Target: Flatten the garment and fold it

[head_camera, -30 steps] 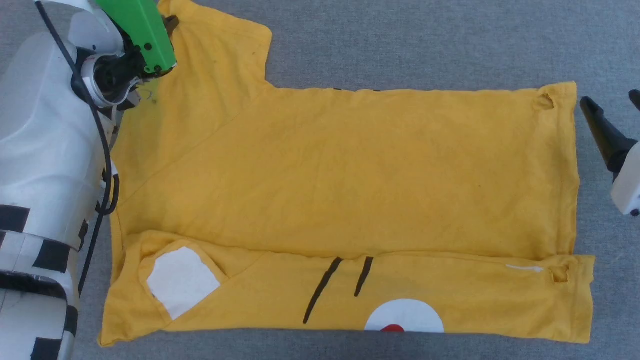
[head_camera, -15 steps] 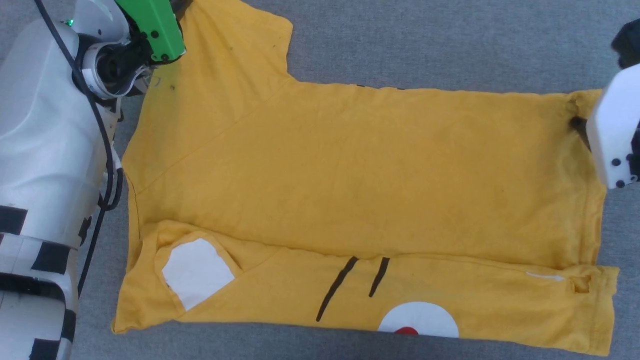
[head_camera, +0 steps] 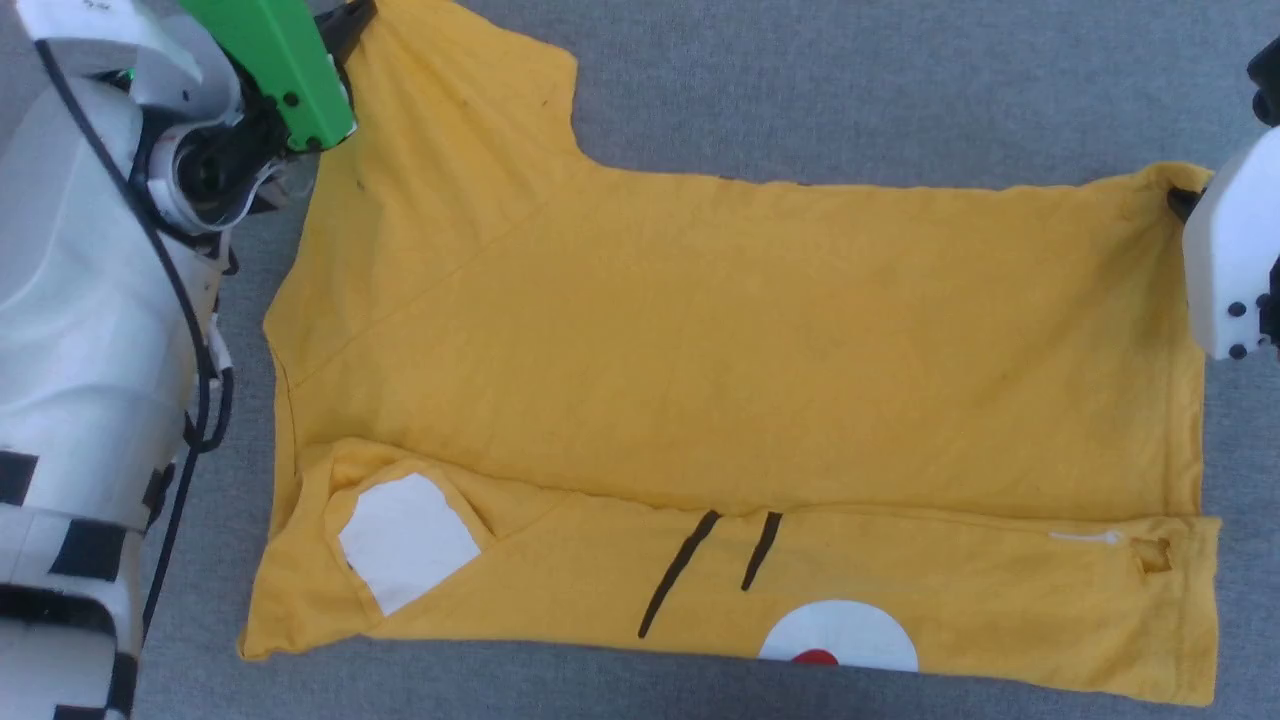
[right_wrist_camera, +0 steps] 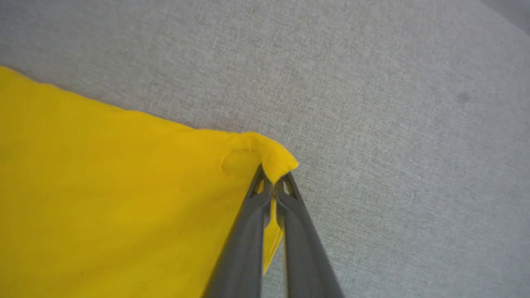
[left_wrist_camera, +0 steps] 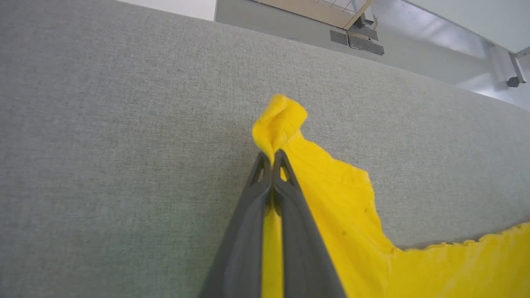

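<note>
The garment (head_camera: 740, 350), a mustard-yellow T-shirt, lies spread on the grey cloth surface (head_camera: 850, 90), its near edge folded over so that white patches, a red dot and black strokes show. At the far left my left gripper (left_wrist_camera: 272, 159) is shut on the bunched tip of the sleeve (left_wrist_camera: 279, 120); in the head view its green mount (head_camera: 275, 60) sits over that sleeve. My right gripper (right_wrist_camera: 273, 176) is shut on the garment's far right corner (right_wrist_camera: 269, 155), where a dark fingertip shows beside the white wrist housing (head_camera: 1225, 260) in the head view.
My pale left arm (head_camera: 90, 330) with black markings and a cable stands along the left side. Bare grey surface lies beyond the garment and to its right. The left wrist view shows the surface's far edge and a floor (left_wrist_camera: 414, 37) past it.
My right gripper has come from open beside the garment's far right corner to shut on that corner. The left gripper stays shut on the sleeve. The head view has shifted.
</note>
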Robot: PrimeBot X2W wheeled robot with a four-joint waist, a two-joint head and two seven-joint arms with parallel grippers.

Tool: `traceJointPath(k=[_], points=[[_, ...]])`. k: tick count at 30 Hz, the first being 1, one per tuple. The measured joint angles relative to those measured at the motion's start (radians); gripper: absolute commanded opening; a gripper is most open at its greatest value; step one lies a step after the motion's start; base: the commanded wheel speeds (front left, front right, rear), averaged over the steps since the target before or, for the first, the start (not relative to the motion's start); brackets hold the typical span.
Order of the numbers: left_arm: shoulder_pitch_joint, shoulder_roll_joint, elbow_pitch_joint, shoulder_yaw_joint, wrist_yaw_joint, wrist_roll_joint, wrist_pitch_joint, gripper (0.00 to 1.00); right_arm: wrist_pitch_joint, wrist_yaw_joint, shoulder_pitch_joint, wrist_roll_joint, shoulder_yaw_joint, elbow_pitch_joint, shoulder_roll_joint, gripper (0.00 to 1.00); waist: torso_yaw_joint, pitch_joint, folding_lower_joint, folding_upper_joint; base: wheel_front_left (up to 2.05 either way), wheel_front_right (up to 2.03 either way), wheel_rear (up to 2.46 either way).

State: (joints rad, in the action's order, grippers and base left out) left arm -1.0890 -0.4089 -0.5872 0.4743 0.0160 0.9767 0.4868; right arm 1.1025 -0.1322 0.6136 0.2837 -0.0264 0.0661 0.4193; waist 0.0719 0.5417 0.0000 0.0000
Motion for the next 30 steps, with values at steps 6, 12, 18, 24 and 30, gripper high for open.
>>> traceJointPath(k=[6, 12, 18, 24, 30], points=[[0.083, -0.056, 0.072, -0.037, 0.026, 0.016, -0.050, 0.00, -0.118, 0.000, -0.058, 0.003, 0.036, -0.043, -0.039, 0.00, -0.004, -0.082, 0.0000, 0.0000, 0.00, 0.00, 0.00], [0.245, -0.099, 0.190, -0.053, 0.021, 0.054, -0.076, 0.00, -0.194, 0.000, -0.172, 0.019, 0.081, -0.076, -0.081, 0.00, -0.007, -0.190, -0.0001, 0.0000, 0.00, 0.00, 0.00], [0.436, -0.119, 0.320, -0.079, -0.019, 0.091, -0.106, 0.00, -0.221, 0.000, -0.293, 0.043, 0.108, -0.084, -0.114, 0.00, -0.007, -0.296, -0.0001, 0.0000, 0.00, 0.00, 0.00], [0.643, -0.134, 0.456, -0.118, -0.078, 0.137, -0.149, 0.00, -0.231, 0.000, -0.412, 0.057, 0.146, -0.079, -0.146, 0.00, -0.005, -0.389, -0.0001, 0.0000, 0.00, 0.00, 0.00], [0.809, -0.139, 0.549, -0.150, -0.123, 0.185, -0.186, 0.00, -0.230, 0.000, -0.490, 0.061, 0.162, -0.069, -0.170, 0.00, -0.006, -0.444, -0.0001, 0.0000, 0.00, 0.00, 0.00]])
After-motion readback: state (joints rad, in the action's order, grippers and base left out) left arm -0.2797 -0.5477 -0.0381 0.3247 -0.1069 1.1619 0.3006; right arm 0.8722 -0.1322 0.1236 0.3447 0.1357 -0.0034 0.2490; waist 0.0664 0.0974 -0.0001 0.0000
